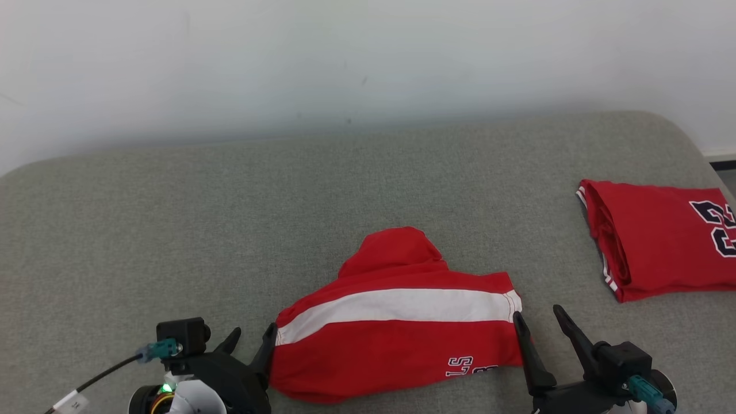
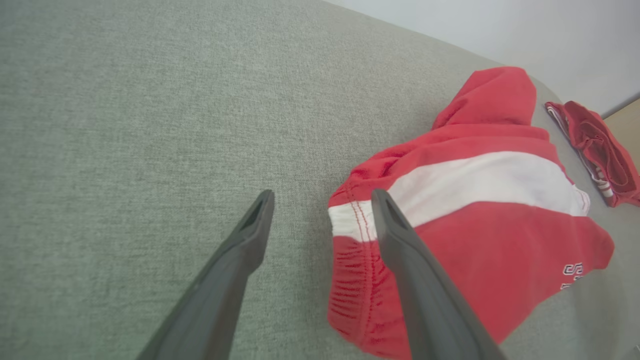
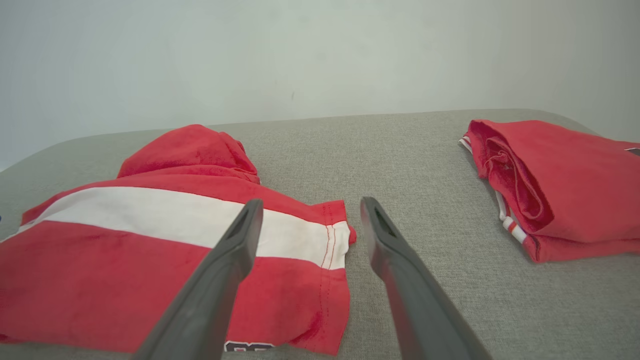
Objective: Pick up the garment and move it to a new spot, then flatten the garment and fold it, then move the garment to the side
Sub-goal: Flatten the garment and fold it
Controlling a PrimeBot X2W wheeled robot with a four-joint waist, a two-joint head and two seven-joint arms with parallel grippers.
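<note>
**Left gripper (image 1: 252,333) and right gripper (image 1: 536,313), both open, either side of red garment (image 1: 397,333)**

Item 1. Left gripper, lower left of the head view. Two dark fingers spread wide, nothing held. Its inner finger stands at the garment's left edge; whether it touches the cloth cannot be told. In the left wrist view that finger (image 2: 400,240) crosses in front of the gathered, stitched waistband, and the other finger is over bare surface.

Item 2. Right gripper, lower right of the head view. Fingers spread wide, nothing held. Its inner finger stands just beside the garment's right hem. In the right wrist view that finger (image 3: 235,250) lies over the white stripe and red cloth, and the outer finger is over bare surface.

Item 3. Garment: red, with one broad white stripe running left to right. It lies between the two grippers at the near edge of the grey fabric surface (image 1: 230,218). It is loosely laid and not flat, with a rumpled red hump rising on its far side. Part of some dark, white-edged lettering shows at the near right corner.

Item 4. Folded red jersey (image 1: 661,253), with a dark number and white-striped trim. It lies at the surface's right side, well apart from the garment.

Item 5. Pale wall (image 1: 345,57) behind the surface.
</note>
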